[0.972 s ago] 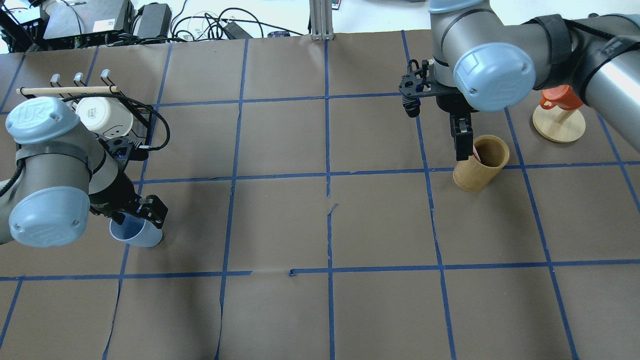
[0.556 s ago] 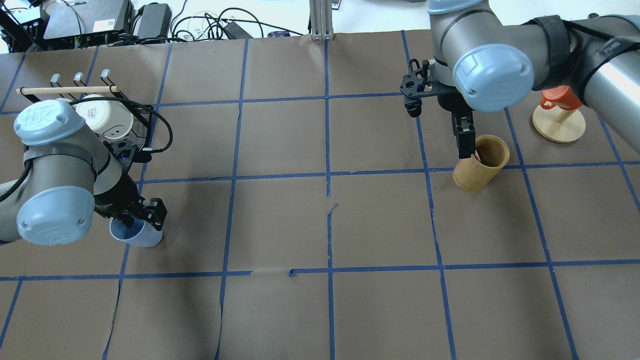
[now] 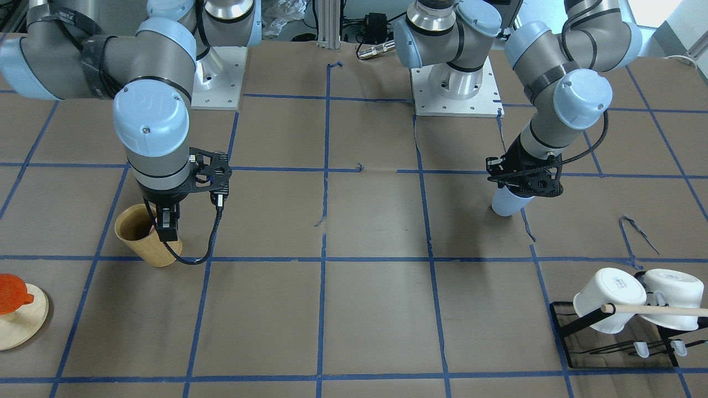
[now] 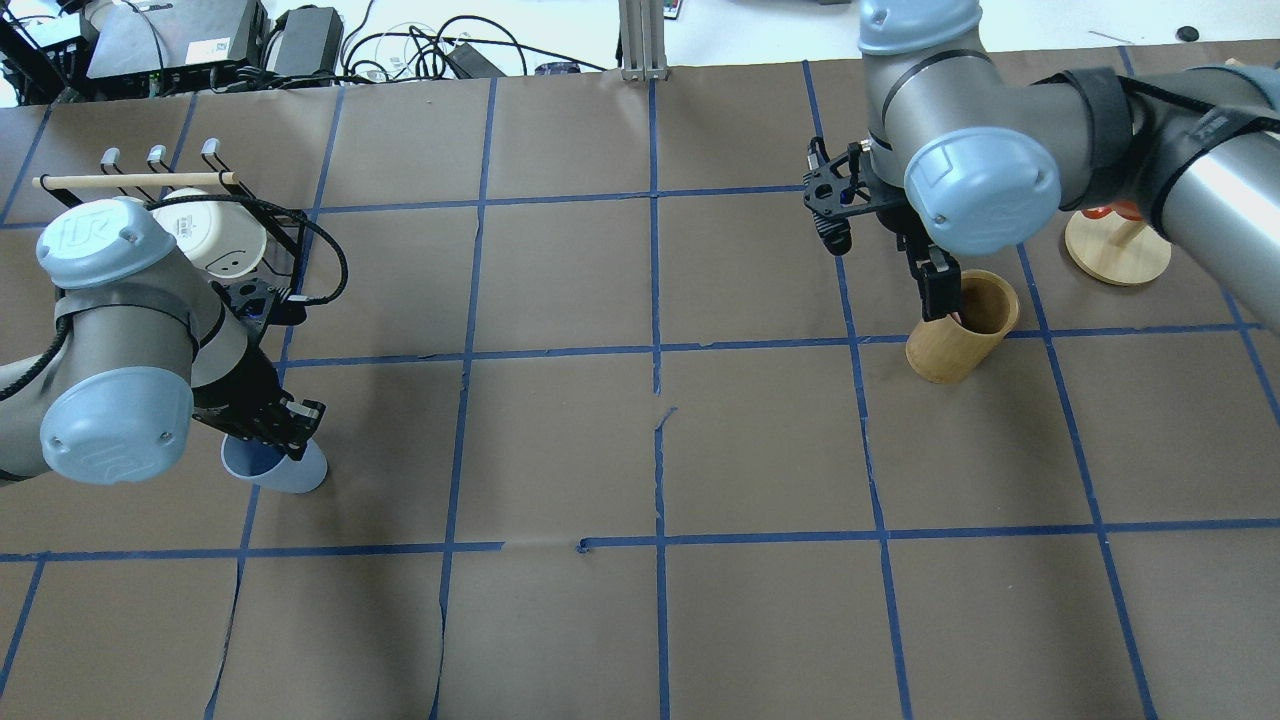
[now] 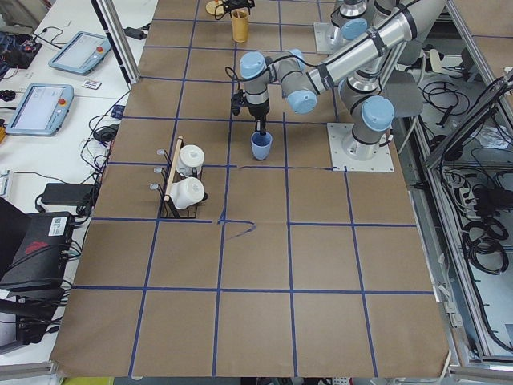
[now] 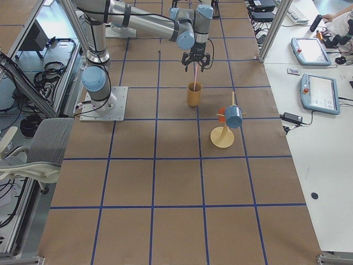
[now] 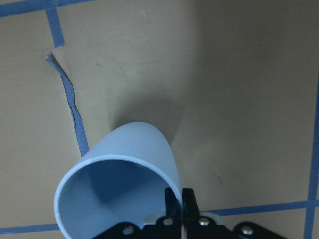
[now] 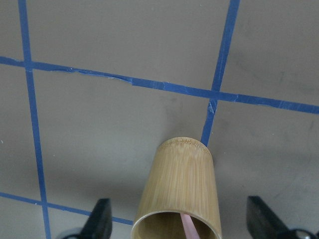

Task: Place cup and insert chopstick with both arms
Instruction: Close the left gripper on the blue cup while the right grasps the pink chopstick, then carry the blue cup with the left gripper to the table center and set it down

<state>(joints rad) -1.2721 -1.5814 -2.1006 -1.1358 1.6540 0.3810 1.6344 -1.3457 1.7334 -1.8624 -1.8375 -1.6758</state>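
Cups first: light blue plastic cup (image 7: 142, 149) sits lower left in the overhead view, mouth up and leaning; inside you only see its own blue floor; can't tell if the base is flat on the paper. left gripper (image 7: 178, 199) is pinched tight on its rim, one finger inside and one outside.

Upper right of the overhead view there's a bamboo cylinder cup (image 8: 179, 184) standing upright with a pink chopstick (image 8: 188, 226) poking out of it; right gripper (image 8: 179, 221) hovers over the mouth with its fingertips (image 8: 99, 221) spread wide to either side, gripping nothing.

Room-wise: a broad run of brown paper table (image 4: 560, 450) lies between the two cups; the blue cup is just beside one of the blue tape lines (image 7: 75, 119). Black wire rack (image 3: 569, 337) with two white mugs (image 3: 608, 298) tipped on a wooden dowel (image 3: 658, 310) sits lower right in the front view, apart from the blue cup; a round wooden stand (image 3: 19, 326) with an orange cup (image 3: 11, 293) is near the bamboo one, at the frame's left edge.

Writing: "UR" on the left arm's joint cap (image 4: 75, 232); the mug's base print is too small to read.
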